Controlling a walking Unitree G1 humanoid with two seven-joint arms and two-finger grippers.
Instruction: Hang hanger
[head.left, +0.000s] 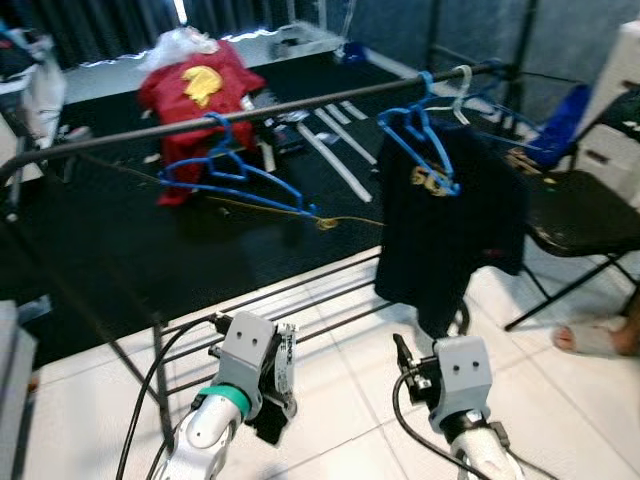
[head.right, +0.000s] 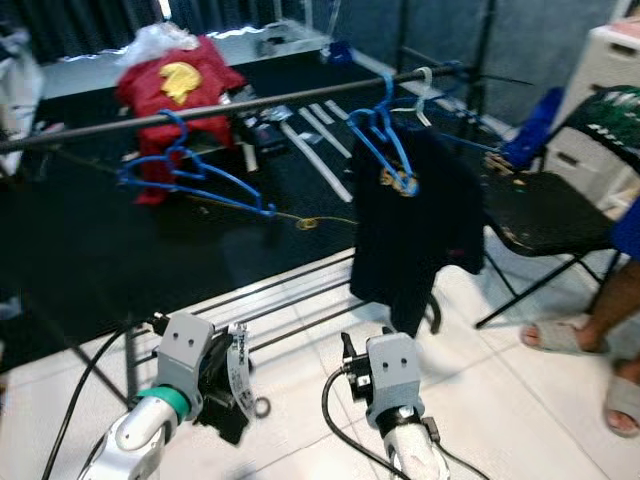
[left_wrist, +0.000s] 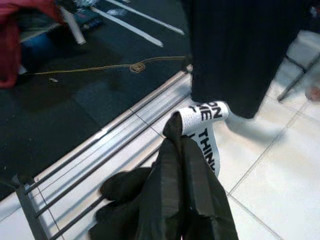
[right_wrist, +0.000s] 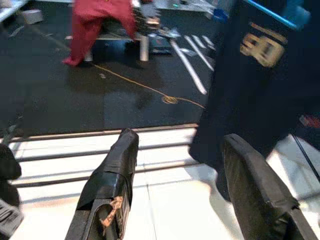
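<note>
While both arms sit low in front of the rack, the rail (head.left: 300, 105) runs overhead and ahead of them, slanting from the robot's left, where it lies nearer, up to the far right. 2 hangers already ride on it: an empty blue hanger (head.left: 235, 170) left of centre, tilted, and a second blue hanger (head.left: 425, 140) to the right carrying a dark shirt (head.left: 450, 225), with a pale hook just beside it on the rail.

Left gripper (head.left: 268, 405): fingers (left_wrist: 182, 170) pressed together on a black garment (left_wrist: 150, 205) with a white printed label (left_wrist: 202, 125). No hanger frame can be made out in that grasp; what it holds reads as cloth only. Right gripper (right_wrist: 180, 185): fingers spread apart, nothing between them, aimed toward the foot rails (right_wrist: 100, 150) and the hem of the dark shirt.

Key relation: the rail lies above and forward of both grippers, its long axis crossing the robot's front left to right. The free stretch of rail between the 2 blue hangers sits roughly above the left gripper, so the left arm is judged nearer to it. Any hook would have to meet the rail across its axis, from above. Risk: snagging the empty hanger on the way up
</note>
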